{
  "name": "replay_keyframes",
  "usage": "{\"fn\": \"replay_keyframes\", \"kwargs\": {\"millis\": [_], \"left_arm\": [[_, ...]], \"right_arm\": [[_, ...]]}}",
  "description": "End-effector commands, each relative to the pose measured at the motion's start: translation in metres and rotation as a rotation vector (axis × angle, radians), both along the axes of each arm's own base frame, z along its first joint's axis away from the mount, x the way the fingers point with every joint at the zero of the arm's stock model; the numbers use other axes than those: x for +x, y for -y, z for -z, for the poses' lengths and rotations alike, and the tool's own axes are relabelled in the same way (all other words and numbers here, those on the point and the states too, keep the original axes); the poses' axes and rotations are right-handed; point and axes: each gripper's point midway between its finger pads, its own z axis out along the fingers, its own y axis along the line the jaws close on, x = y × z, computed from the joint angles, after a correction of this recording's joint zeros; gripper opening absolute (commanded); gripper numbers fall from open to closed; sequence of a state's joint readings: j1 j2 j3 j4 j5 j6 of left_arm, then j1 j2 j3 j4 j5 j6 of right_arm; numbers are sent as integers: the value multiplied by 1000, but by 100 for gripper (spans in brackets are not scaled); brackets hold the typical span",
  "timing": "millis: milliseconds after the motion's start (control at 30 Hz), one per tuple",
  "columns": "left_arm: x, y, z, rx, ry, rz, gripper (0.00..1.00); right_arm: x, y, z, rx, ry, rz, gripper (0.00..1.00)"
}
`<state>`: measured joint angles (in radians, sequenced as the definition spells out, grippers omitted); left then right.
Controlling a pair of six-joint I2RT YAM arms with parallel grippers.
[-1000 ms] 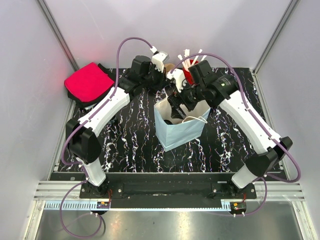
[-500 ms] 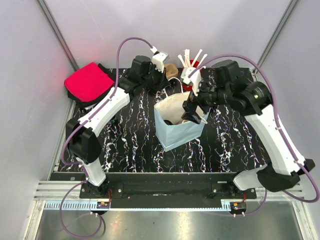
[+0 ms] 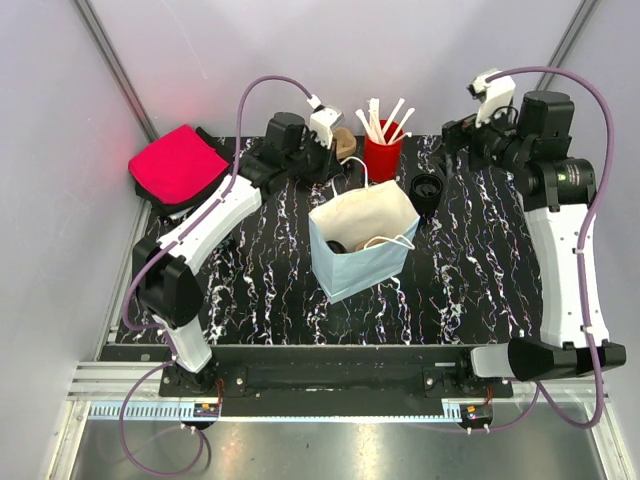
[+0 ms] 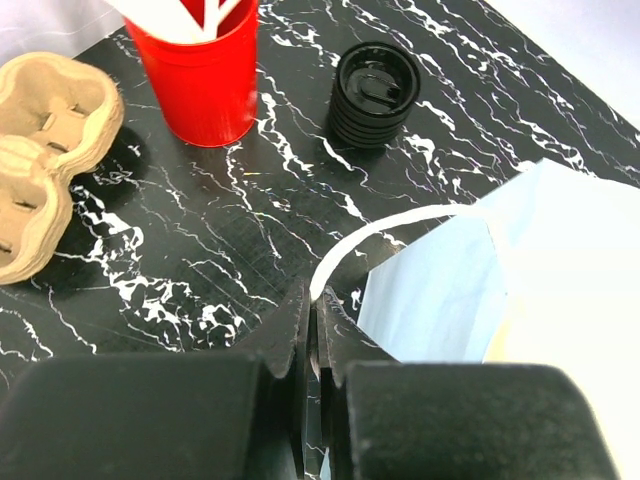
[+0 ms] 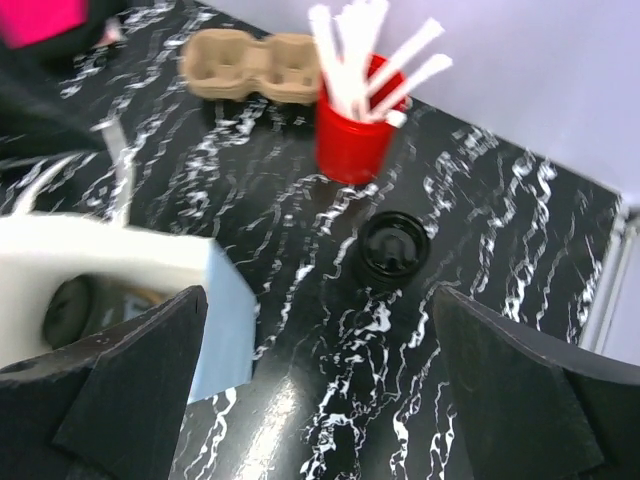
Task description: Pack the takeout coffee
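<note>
The takeout coffee (image 5: 68, 310) sits inside the paper bag (image 3: 365, 262).
The left hand (image 4: 312, 330) pinches its white handle (image 4: 345, 250), likely to hold the mouth open; the right hand (image 5: 315, 300), spread wide and empty, hangs far right, clear of it.

Legend: no lettering, brand, number or sign can be read in any of the three views. The pale blue paper bag (image 3: 362, 262) and the red cup (image 3: 381, 158) present plain, unprinted faces to the cameras (the small coloured parts at the arm bases (image 3: 207, 408) are too small to make out).
</note>
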<state>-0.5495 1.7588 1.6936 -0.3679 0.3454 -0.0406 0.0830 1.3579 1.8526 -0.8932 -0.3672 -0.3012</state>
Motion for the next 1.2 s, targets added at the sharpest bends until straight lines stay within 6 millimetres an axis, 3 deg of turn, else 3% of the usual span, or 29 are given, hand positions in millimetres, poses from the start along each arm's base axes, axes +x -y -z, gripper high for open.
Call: {"fn": "replay_keyframes", "kwargs": {"millis": [0, 133, 300, 433, 500, 567, 600, 633, 733, 767, 800, 833, 867, 900, 933, 1000, 1033, 1067, 1100, 1133, 1167], "left_arm": [[-9, 13, -30, -30, 85, 76, 0], [-16, 25, -29, -14, 101, 135, 0], [-15, 38, -26, 8, 99, 163, 0], [-10, 46, -27, 20, 104, 161, 0], [-7, 49, -28, 22, 106, 156, 0], [-6, 57, -27, 30, 110, 160, 0], [-4, 58, -27, 34, 115, 155, 0], [-6, 63, -27, 39, 118, 162, 0], [-1, 69, -30, 46, 129, 152, 0], [2, 70, -34, 46, 135, 149, 0], [5, 70, -35, 49, 136, 137, 0], [5, 70, -36, 53, 137, 133, 0], [7, 69, -37, 53, 142, 126, 0], [8, 68, -39, 58, 149, 113, 0], [8, 65, -40, 62, 151, 106, 1], [8, 60, -42, 75, 159, 90, 25], [5, 55, -45, 81, 169, 84, 37], [4, 51, -46, 90, 175, 74, 47], [4, 48, -48, 99, 187, 68, 66], [0, 41, -54, 106, 202, 59, 72], [0, 36, -56, 120, 214, 41, 76]], "right_arm": [[41, 39, 10, 76, -1, 154, 100], [59, 63, 31, 116, -63, 212, 97], [78, 74, 57, 138, -116, 242, 92], [103, 78, 63, 153, -107, 259, 84], [120, 77, 69, 179, -118, 253, 79], [137, 74, 69, 217, -108, 247, 68], [149, 74, 83, 233, -135, 244, 64], [159, 72, 77, 249, -111, 227, 57], [186, 63, 87, 303, -137, 183, 51], [198, 61, 106, 328, -179, 178, 48], [205, 59, 97, 343, -162, 166, 47], [210, 55, 101, 359, -177, 146, 47], [220, 53, 118, 364, -208, 144, 47], [226, 51, 110, 361, -187, 134, 48], [231, 45, 114, 346, -185, 121, 49], [246, 37, 123, 324, -179, 116, 54], [255, 35, 138, 321, -197, 115, 55], [261, 32, 128, 318, -166, 105, 56], [266, 29, 130, 320, -163, 104, 56], [274, 25, 145, 326, -183, 102, 56], [279, 23, 132, 329, -143, 90, 56]]}}
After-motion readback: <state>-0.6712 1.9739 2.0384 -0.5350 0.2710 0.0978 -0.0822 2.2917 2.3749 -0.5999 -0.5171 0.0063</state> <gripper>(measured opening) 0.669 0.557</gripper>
